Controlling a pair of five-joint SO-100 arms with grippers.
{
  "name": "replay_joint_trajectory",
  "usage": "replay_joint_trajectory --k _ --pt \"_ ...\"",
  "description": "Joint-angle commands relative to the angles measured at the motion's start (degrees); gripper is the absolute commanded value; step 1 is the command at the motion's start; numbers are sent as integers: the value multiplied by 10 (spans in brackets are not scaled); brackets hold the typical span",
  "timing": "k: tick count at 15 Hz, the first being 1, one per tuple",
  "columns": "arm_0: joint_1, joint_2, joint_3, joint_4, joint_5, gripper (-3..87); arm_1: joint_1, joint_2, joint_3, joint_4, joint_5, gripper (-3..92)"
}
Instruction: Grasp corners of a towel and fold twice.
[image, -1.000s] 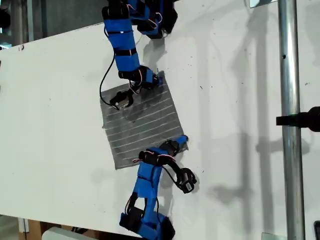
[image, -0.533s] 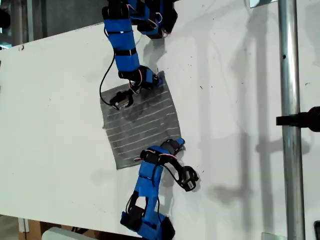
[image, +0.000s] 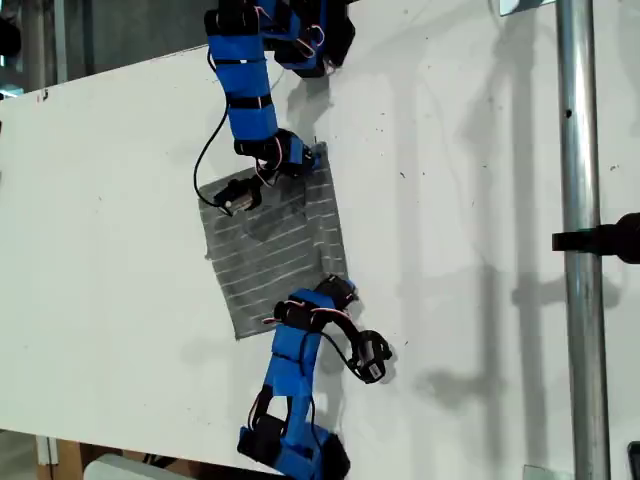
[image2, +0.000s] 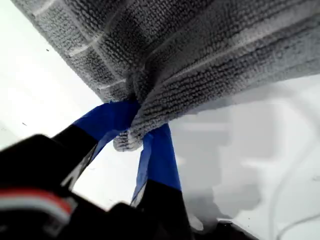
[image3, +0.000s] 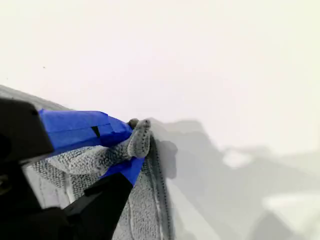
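on the white table, the towel lies near the middle with both arms at its edge on the exterior view's right. my first gripper and my second gripper are each pinched on a corner. since a second ago that edge has drawn inward, narrowing the cloth, so the first fold looks under way.

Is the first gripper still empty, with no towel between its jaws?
No: in the first wrist view my first gripper is shut on a bunched corner of the towel.
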Motion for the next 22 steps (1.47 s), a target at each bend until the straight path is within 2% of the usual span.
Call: replay_joint_trajectory --k 1,4,6,8,9,11,14,17,19,22 --pt "28 100 9 11 1 -8 -59 91 -24 29 47 -2" --pt "78 150 29 61 -35 -8 -176 147 -53 29 142 -2" --pt "122 199 76 55 -83 -8 -253 144 -95 19 187 -2" --pt "140 265 152 15 -124 -8 -267 153 -103 0 198 -2" --pt "127 306 207 -22 -126 -8 -241 155 -96 5 192 -2" --pt "61 368 286 -57 -87 -8 -149 169 -81 15 143 -2" --pt "-89 410 336 -77 19 -8 43 176 -75 -2 23 -2" --pt "-248 412 319 -86 120 -8 222 142 -95 -66 -104 -2" --pt "-323 424 291 -76 171 -8 279 98 -145 -112 -164 -2" --pt "-357 479 272 -49 194 -8 303 120 -208 -134 -203 -2"
